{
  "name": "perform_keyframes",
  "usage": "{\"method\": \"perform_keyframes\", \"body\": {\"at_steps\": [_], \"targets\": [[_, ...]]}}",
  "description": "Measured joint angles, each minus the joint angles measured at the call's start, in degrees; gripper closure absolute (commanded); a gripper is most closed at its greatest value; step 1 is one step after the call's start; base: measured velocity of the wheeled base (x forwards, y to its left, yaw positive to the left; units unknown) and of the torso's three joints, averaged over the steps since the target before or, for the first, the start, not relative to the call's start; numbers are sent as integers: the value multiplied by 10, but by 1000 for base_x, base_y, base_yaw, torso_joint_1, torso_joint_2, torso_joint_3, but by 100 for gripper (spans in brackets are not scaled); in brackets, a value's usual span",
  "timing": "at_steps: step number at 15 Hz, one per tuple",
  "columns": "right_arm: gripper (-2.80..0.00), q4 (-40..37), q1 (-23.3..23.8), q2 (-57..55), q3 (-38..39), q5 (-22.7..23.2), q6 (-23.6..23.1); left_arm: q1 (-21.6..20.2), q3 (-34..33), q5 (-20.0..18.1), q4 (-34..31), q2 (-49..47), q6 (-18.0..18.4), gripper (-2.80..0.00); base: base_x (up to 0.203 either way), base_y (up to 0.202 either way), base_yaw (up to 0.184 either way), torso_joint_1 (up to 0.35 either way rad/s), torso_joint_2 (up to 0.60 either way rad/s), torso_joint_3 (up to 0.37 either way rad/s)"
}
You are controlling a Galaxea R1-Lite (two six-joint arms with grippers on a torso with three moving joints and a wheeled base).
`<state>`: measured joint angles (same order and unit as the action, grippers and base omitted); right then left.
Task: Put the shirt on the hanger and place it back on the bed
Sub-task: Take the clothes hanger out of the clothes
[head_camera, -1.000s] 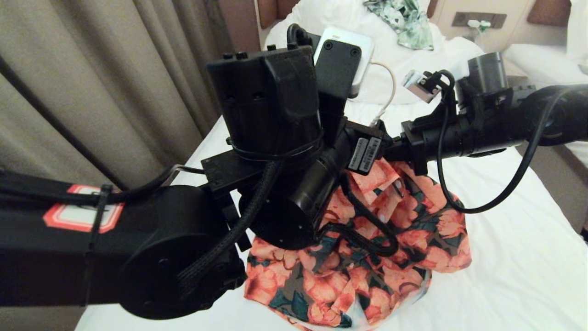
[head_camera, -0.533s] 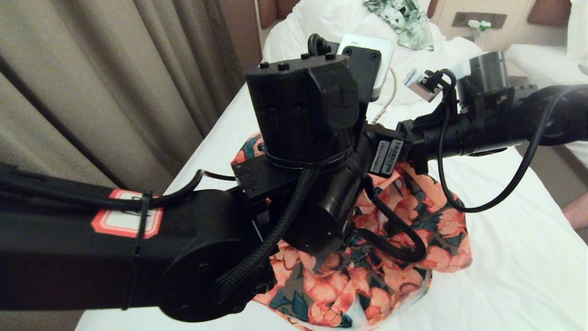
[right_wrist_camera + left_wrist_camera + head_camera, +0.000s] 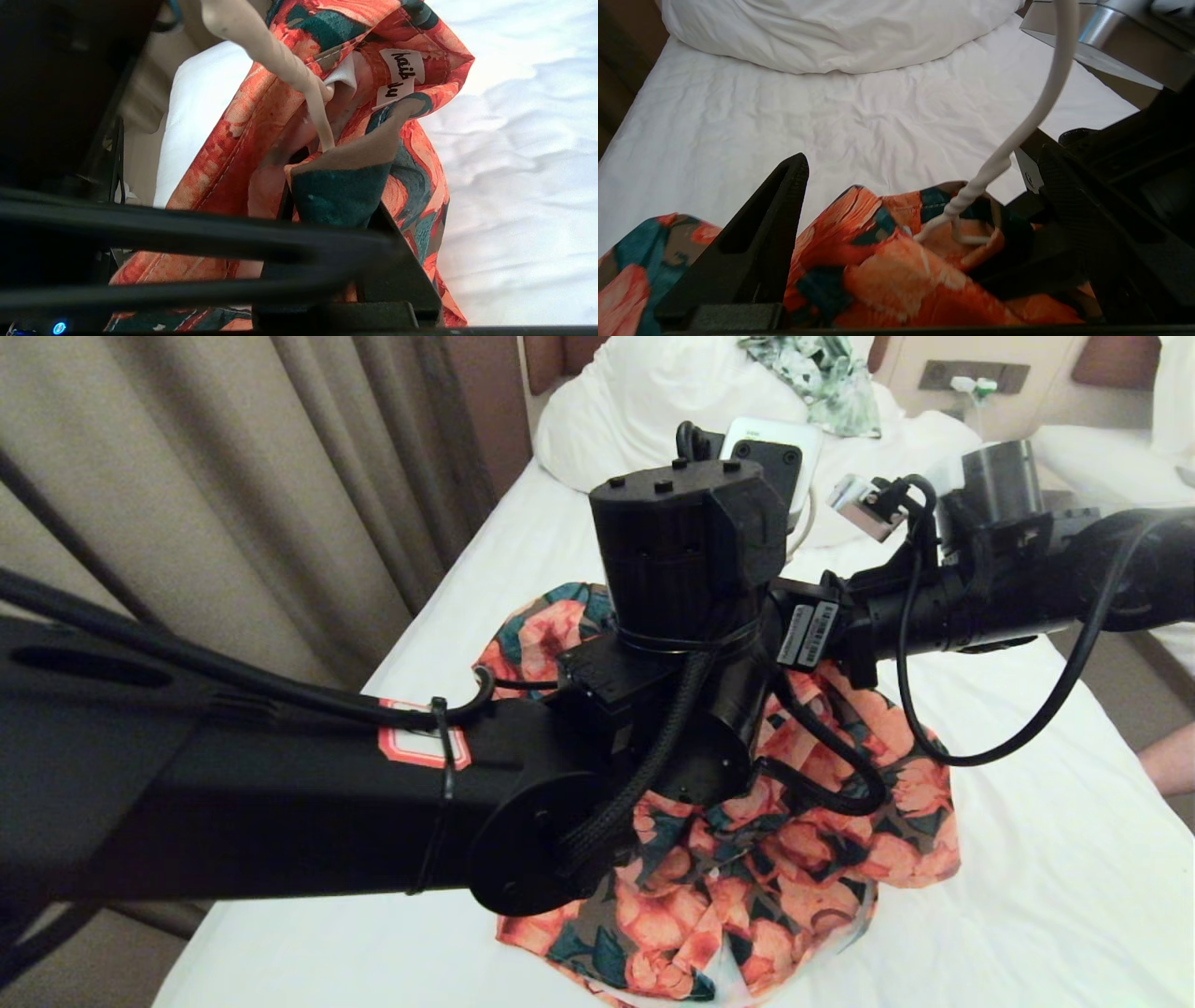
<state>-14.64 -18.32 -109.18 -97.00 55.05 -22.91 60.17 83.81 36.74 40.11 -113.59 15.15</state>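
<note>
The floral shirt (image 3: 803, 859) lies bunched on the white bed (image 3: 1046, 859), its collar end lifted. In the right wrist view the shirt (image 3: 420, 154) shows its neck label, and my right gripper (image 3: 334, 186) is shut on a fold of the collar. The cream hanger (image 3: 280, 60) runs down into the neck opening just beyond those fingers. My left gripper (image 3: 922, 186) is open, its fingers (image 3: 775, 224) spread either side of the shirt (image 3: 887, 275), close to the hanger (image 3: 1031, 126) neck. In the head view both grippers are hidden under the left wrist.
A white pillow and duvet (image 3: 635, 401) lie at the head of the bed, with a leaf-print garment (image 3: 817, 383) on them. Beige curtains (image 3: 233, 476) hang along the left side. A second bed (image 3: 1102, 457) is at the right, and part of a person (image 3: 1167, 756) shows at the right edge.
My left arm has moved to the right, toward the right arm, uncovering the shirt's left side. The right arm and the shirt have stayed put.
</note>
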Motion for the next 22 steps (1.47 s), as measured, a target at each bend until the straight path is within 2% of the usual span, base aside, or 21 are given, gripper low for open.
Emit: {"method": "perform_keyframes", "body": {"at_steps": [2, 3, 7, 17, 21, 22], "targets": [[0, 0, 0, 0, 0, 12, -5, -1, 11, 0, 0, -10, 0, -280, 0, 0, 0, 0, 0, 0], [0, 0, 0, -1, 0, 17, -13, -3, 14, -2, 0, -13, 1, 0, 0, 0, 0, 0, 0, 0], [0, 0, 0, -2, 1, 21, -18, -6, 25, -5, -1, -18, 3, 0, 0, 0, 0, 0, 0, 0], [0, 0, 13, -1, 1, 23, -97, -6, 28, -1, -5, -17, 16, 0, 0, 0, 0, 0, 0, 0], [0, 1, 17, -1, 2, 53, -99, -5, 28, 3, -2, -14, 28, 0, 0, 0, 0, 0, 0, 0], [-280, 2, 17, -2, 3, 60, -101, -5, 28, 3, -2, -13, 28, 0, 0, 0, 0, 0, 0, 0]]}}
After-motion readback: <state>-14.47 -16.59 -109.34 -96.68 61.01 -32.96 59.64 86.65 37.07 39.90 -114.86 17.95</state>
